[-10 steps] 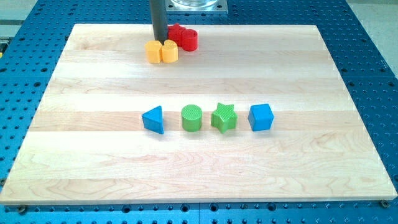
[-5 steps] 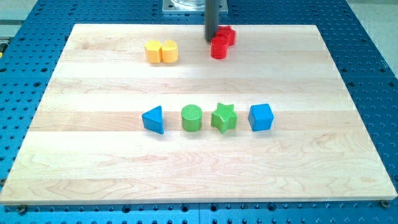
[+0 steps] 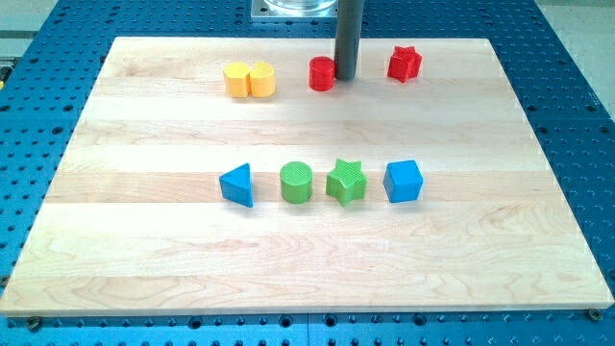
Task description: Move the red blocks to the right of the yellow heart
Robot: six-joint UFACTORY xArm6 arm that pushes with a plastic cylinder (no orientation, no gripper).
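A red cylinder (image 3: 321,73) stands near the view's top, to the right of two yellow blocks: a yellow hexagon (image 3: 235,80) and, touching it on the right, a yellow heart (image 3: 260,80). A red star (image 3: 405,63) sits farther right, apart from the cylinder. My tip (image 3: 346,77) rests on the board between the two red blocks, touching or nearly touching the red cylinder's right side.
A row lies across the board's middle: blue triangle (image 3: 236,185), green cylinder (image 3: 297,182), green star (image 3: 346,182), blue cube (image 3: 403,181). The wooden board (image 3: 144,240) lies on a blue perforated table. The arm's metal base (image 3: 293,8) is at the view's top edge.
The red blocks moved right from beside the yellow blocks and then separated: the star now lies farther right, the cylinder slightly left. My tip moved right and now stands between them.
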